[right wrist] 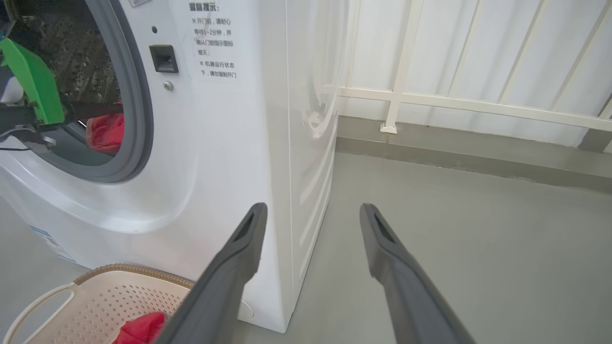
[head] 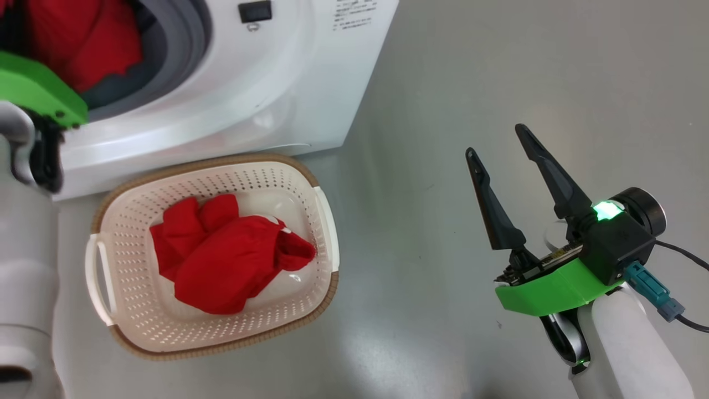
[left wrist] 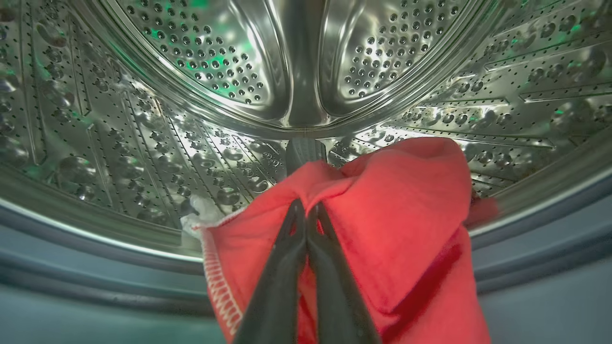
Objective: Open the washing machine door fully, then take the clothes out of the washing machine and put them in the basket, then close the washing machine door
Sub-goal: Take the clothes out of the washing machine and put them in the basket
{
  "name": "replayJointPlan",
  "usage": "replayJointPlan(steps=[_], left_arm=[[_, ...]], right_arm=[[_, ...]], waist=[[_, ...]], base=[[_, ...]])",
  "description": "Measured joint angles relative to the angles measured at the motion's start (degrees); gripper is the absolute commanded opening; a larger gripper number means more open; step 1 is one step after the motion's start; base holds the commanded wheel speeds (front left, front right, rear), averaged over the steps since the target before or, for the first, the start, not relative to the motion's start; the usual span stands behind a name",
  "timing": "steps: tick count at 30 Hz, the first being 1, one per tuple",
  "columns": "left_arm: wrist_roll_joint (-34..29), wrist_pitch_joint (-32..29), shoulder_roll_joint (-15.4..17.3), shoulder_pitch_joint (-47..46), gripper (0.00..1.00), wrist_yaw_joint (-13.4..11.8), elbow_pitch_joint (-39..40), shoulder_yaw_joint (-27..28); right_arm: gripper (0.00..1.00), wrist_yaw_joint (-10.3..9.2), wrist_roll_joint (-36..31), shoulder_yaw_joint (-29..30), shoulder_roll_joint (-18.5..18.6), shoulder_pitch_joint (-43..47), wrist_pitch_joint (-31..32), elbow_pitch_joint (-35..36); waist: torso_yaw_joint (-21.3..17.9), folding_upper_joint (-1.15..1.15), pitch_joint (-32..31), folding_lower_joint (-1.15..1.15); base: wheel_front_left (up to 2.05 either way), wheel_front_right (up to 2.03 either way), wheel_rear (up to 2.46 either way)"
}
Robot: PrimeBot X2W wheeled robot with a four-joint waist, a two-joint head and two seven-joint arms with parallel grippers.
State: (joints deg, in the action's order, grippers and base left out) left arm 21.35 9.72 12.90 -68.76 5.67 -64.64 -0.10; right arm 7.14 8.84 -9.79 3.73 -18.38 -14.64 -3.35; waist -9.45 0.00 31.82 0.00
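the left gripper (left wrist: pixel 306 208) is clenched inside the drum (left wrist: pixel 191 71) of the washing machine (head: pixel 266 83), its two dark fingers pressed together with a fold of the red garment (left wrist: pixel 397 215) pinched at their tips. the cloth tents up around the tips and falls away on both sides of the fingers, with most of it to their right in the left wrist view. a white-stitched edge (left wrist: pixel 215 282) runs down just left of the fingers. past the tips rise the drum's perforated steel back and a dark rib, and the grey rubber ring (left wrist: pixel 95 277) crosses beneath the fingers. in the head view the left arm's green bracket (head: pixel 39 88) sits at the machine's mouth, with red cloth showing in the opening beyond it. the right gripper (head: pixel 494 141) is released, its fingers spread wide with nothing between them, held over the grey floor (head: pixel 443 83) well apart from the machine. off to its left the basket (head: pixel 133 277) sits on the floor just in front of the machine, with another red garment (head: pixel 227 260) bunched inside. in the right wrist view the machine's white corner stands ahead and left of the fingers, and a white railing (right wrist: pixel 454 102) stands ahead to their right.
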Motion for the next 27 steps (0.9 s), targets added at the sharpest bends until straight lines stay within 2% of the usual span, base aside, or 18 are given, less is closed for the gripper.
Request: replayJointPlan(steps=[9, 11, 12, 14, 15, 16, 27], left_arm=[[0.99, 4.56, -1.38, 7.49, 0.00, 1.04, 7.19, -0.37], [0.97, 4.57, -1.48, 10.03, 0.00, 1.36, 11.68, 0.19], [0.66, 4.58, -1.54, 12.90, 0.00, 1.36, 17.45, 1.18], [-0.43, 4.59, -1.93, 16.11, 0.00, 1.36, 23.06, 2.08], [-0.43, 4.59, -1.93, 16.11, 0.00, 1.36, 23.06, 2.08], [-1.19, 4.59, -2.86, 19.42, 0.00, 1.36, 27.62, 2.92], [-4.60, 4.59, -6.11, 35.24, 0.00, 1.35, 42.90, 4.39]], right_arm=[[1.00, 0.00, 0.00, 1.26, 0.12, 0.12, 0.01, -0.04], [1.00, 0.00, 0.00, 1.36, 0.13, 0.32, 0.00, -0.07], [1.00, 0.00, 0.00, 1.43, 0.12, 0.65, 0.01, -0.09], [1.00, 0.00, 0.00, 1.59, 0.16, 0.81, 0.01, -0.22], [1.00, 0.00, 0.00, 1.59, 0.16, 0.81, 0.01, -0.22], [1.00, 0.00, 0.00, 1.66, 0.19, 0.87, 0.01, -0.27], [1.00, 0.00, 0.18, 1.63, 0.20, 4.41, 0.01, -1.49]], waist=[[2.12, 0.00, -2.29, 0.00], [2.56, 0.00, -3.04, 0.00], [2.98, 0.00, -3.89, 0.00], [3.37, 0.00, -4.83, 0.00], [3.37, 0.00, -4.83, 0.00], [3.72, 0.00, -5.83, 0.00], [4.87, 0.00, -12.68, 0.00]], base=[[0.00, 0.00, 0.00], [0.00, 0.00, 0.00], [0.00, 0.00, 0.00], [0.00, 0.00, 0.00], [0.00, 0.00, 0.00], [0.00, 0.00, 0.00], [0.00, 0.00, 0.00]])
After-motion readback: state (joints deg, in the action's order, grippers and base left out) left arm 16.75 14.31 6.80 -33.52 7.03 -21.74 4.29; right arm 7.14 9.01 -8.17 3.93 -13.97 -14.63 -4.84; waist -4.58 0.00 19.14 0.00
